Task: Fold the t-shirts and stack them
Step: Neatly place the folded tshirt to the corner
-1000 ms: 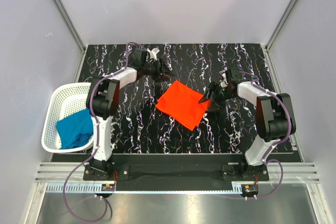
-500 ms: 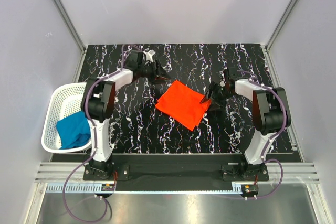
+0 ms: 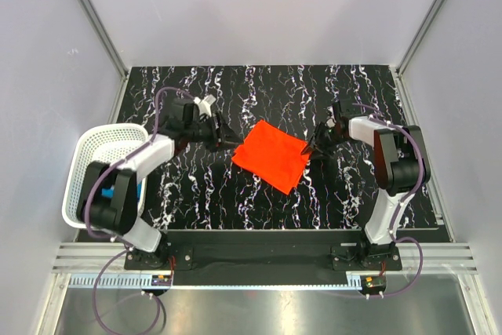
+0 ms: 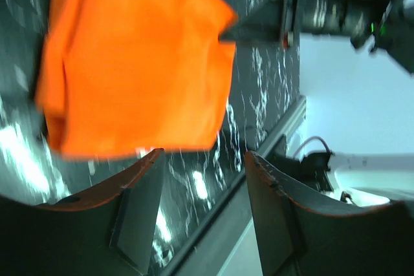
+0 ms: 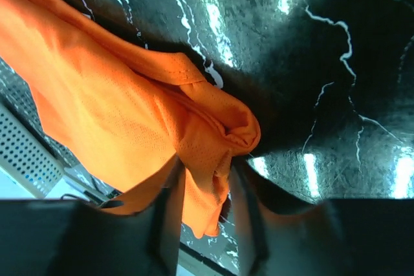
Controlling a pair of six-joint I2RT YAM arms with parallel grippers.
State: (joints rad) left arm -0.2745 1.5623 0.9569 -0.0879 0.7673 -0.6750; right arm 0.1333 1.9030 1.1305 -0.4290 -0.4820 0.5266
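The orange-red t-shirt [image 3: 271,155] lies folded into a tilted square at the middle of the table. My right gripper [image 3: 311,147] is at its right corner. In the right wrist view the jaws [image 5: 206,166] are closing on a bunched fold of the orange cloth [image 5: 129,114]. My left gripper [image 3: 228,140] hovers just off the shirt's left corner. It stands open [image 4: 204,155] with nothing between its fingers, and the orange shirt [image 4: 129,63] lies beyond the tips. A sliver of the teal t-shirt [image 3: 128,187] shows in the basket, mostly hidden by the left arm.
The white mesh basket [image 3: 98,147] stands off the table's left edge, with the left arm's upper links across it. The black marbled table [image 3: 235,194] reaches a raised rail at the front. Grey walls close in the back and sides.
The right gripper is closing on the shirt's right corner. The left arm has swung back toward the basket, taking its gripper from the shirt's far edge to its left corner.
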